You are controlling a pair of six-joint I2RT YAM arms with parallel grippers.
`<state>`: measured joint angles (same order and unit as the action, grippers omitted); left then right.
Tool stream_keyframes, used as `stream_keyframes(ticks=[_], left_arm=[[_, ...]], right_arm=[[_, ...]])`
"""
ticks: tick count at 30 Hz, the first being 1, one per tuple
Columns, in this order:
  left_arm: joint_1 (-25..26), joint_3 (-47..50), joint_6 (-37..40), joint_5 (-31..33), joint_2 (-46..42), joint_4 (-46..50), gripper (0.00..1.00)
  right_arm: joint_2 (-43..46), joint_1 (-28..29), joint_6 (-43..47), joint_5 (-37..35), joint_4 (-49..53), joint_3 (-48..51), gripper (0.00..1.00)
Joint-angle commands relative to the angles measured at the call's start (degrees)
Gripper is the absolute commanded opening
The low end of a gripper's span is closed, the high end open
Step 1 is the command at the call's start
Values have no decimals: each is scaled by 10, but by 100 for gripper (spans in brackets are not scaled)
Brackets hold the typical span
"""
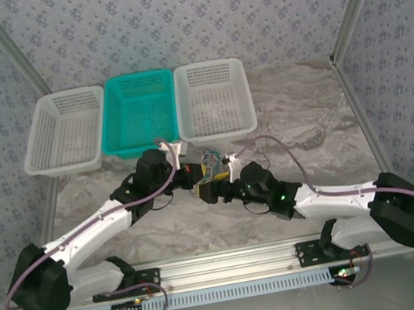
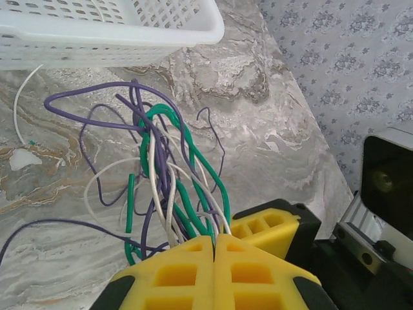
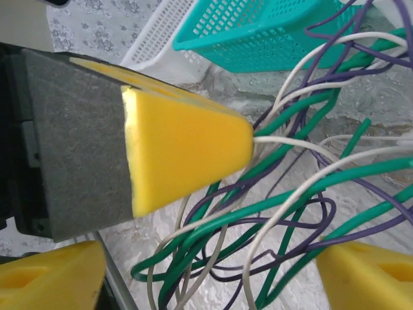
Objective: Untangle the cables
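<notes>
Left gripper (image 2: 214, 240): yellow fingers pressed flat together, clamping the cables (image 2: 153, 155) where the strands leave the seam between the tips. The cables, green, purple and white, fan out from this grip in a tangled sheaf over the marbled table (image 2: 277, 135), many of their loops held up off the surface.

Right gripper (image 3: 210, 258): jaws wide apart and holding nothing. One yellow finger (image 3: 45, 278) stands at each side of the sheaf, and the strands run between them. The closed left gripper's wedge crosses directly in front of this camera and hides part of the tangle. In the top view the two grippers meet nose to nose at mid-table, close enough to cover most of the bundle.

Beyond them, three baskets stand side by side along the far edge: a left white basket (image 1: 37, 139), a teal basket (image 1: 110, 131) and a right white basket (image 1: 247, 104). The tangle lies just before the right white basket. A single white strand (image 2: 17, 110) lies apart on the table beside it.
</notes>
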<state>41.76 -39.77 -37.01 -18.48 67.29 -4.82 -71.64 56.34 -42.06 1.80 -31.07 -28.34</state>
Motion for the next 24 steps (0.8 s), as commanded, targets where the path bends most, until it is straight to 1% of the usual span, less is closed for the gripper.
stream_keyframes(ticks=[1, 5, 7, 9, 11, 12, 14, 15, 17, 20, 24], left_arm=[[3, -5, -12, -10, -7, -32, 0], [3, -6, -15, -11, -13, -31, 0], [3, -4, -10, -2, -20, -20, 0], [3, -3, -1, 26, -33, 8, 0], [-1, 1, 8, 60, -48, 39, 7], [-5, 3, 9, 74, -55, 54, 8], [-22, 11, 8, 73, -69, 67, 8], [-31, 18, 8, 68, -77, 67, 6], [-46, 27, 6, 63, -97, 68, 4], [-68, 30, 13, 52, -122, 80, 1], [-88, 29, 22, 41, -140, 103, 0]], right_arm=[[-25, -3, 2, 2, -39, -10, 75], [-48, -5, 5, -1, -48, -17, 48], [-52, -4, 3, -7, -53, -15, 32], [-51, -7, -6, -18, -56, -5, 14], [-45, -10, -12, -24, -55, 6, 5], [-42, -10, -13, -25, -54, 11, 1], [-35, -11, -9, -20, -46, 15, 0], [-29, -10, -7, -21, -34, 16, 0], [-21, -10, -12, -37, -2, 18, 0], [-5, -18, -51, -97, 65, 28, 0], [1, -50, -96, -102, 85, 57, 0]])
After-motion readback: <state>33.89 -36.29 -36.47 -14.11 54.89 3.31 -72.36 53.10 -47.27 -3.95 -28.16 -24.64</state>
